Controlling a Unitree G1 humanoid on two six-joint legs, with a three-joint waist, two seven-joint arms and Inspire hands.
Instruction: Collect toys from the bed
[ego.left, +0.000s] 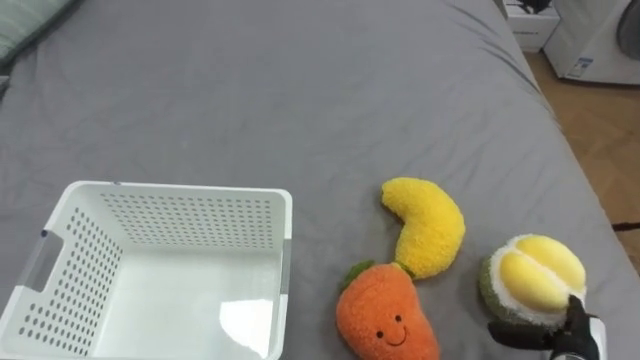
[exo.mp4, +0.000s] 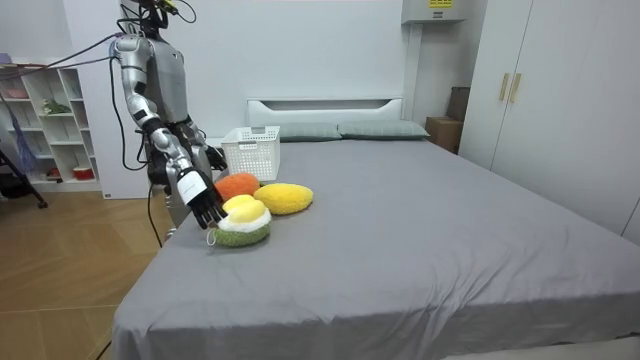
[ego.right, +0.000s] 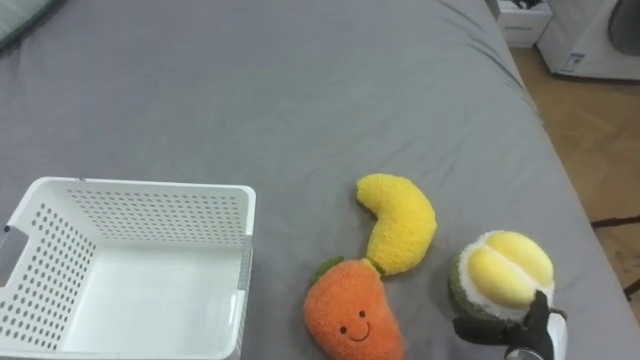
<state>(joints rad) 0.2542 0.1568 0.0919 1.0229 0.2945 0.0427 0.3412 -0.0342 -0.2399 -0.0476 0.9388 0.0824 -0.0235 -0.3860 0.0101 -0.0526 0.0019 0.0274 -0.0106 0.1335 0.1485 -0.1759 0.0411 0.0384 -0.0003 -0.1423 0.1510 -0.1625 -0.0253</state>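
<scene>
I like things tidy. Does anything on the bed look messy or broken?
Nothing stands out. The basket stands upright and empty; the banana, mango and durian lie whole on the bed beside it, with the right hand at the durian.

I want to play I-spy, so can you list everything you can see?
bed: one, grey cover, under all the toys
basket: one, white, with holes, empty, on the bed at the robot's left
banana toy: one, yellow, right of the basket
smiling mango toy: one, orange with green leaves, just in front of the banana toy
durian toy: one, green and yellow, furthest right
pillows: two, grey-green, at the headboard
shelf: one, white, behind the robot
wardrobe: one, cream, across the room
right robot hand: one, black, touching the durian toy
left robot hand: one, dark, beside the basket
</scene>
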